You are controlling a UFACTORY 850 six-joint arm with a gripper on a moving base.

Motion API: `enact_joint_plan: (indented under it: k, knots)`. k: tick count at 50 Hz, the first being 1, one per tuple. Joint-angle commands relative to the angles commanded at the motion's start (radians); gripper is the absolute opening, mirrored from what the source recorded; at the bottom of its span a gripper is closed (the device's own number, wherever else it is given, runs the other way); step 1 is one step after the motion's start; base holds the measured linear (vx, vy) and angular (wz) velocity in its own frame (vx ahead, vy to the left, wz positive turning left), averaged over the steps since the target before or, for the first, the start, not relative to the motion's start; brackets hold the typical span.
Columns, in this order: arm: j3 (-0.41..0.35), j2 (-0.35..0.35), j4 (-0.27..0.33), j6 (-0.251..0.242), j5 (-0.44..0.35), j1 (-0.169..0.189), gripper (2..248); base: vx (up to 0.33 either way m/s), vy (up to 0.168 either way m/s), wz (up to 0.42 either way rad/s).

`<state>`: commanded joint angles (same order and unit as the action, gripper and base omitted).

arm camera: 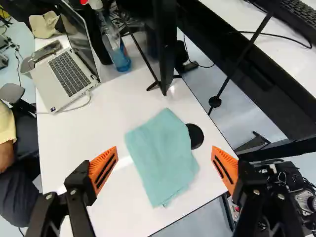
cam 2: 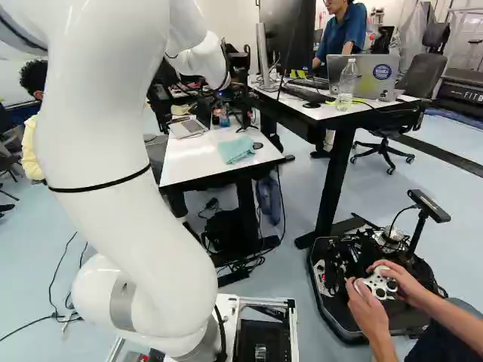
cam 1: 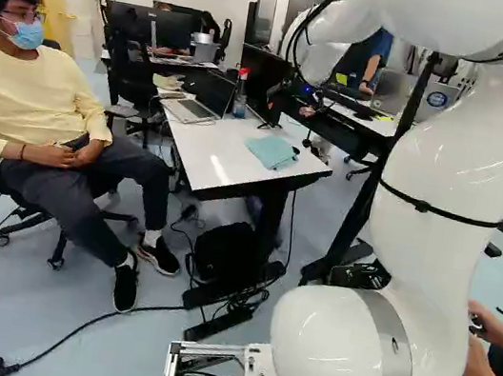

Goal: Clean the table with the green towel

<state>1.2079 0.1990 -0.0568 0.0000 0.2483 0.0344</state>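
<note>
The gripper is small and partly hard to make out in the left base view, high over the white table. In the wrist view, the gripper is open, its orange pads wide apart with nothing gripped. Below and between them the green towel, pale and folded, lies flat on the tabletop, some way under the fingertips. The same towel rests near the table's near end in the right base view.
A black round object touches or adjoins the towel's edge. Farther along the table are a laptop, a bottle and a dark stand. A seated person is beside the table; another desk stands to its other side.
</note>
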Motion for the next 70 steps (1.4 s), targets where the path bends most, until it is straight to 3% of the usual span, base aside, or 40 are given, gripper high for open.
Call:
enact_joint_plan:
  k: [36,70]
  knots:
    - [-0.228,-0.097,0.012,0.0,-0.228,-0.007,247,0.0,0.0,0.0]
    - [-0.582,-0.248,0.03,0.0,-0.582,-0.018,247,0.0,0.0,0.0]
